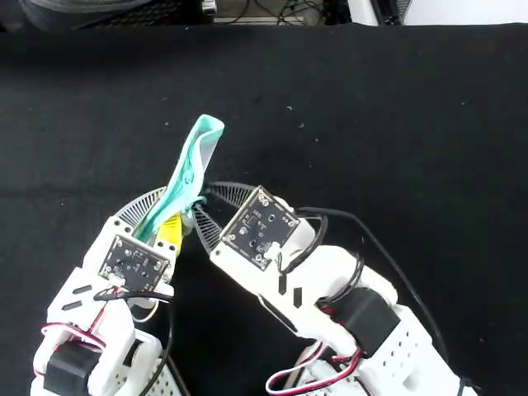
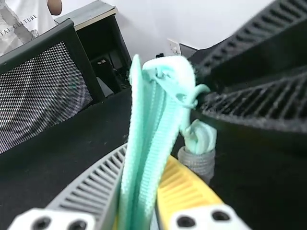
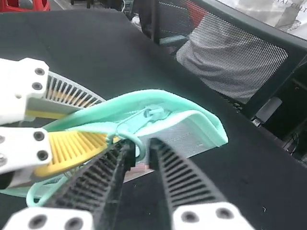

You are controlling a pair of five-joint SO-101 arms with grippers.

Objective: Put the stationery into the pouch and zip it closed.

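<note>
Behind the black table: a mesh-backed chair and a dark desk; cables run along the far edge. Nothing lies between the arms and the pouch.

Mint-green pouch is held up off the table near the middle, left of centre, on edge, its free end tilted away from the arms.

Left gripper: grey and yellow fingers clamped on the pouch's near end, one on each face, zip edge facing the wrist camera.

Right gripper: just beside the left one, at the same end of the pouch. Black ribbed fingers nearly together, with the pull loop between their tips, not yet pinched. Zip slider sits just beyond the tips, on the pouch's curved top edge.
</note>
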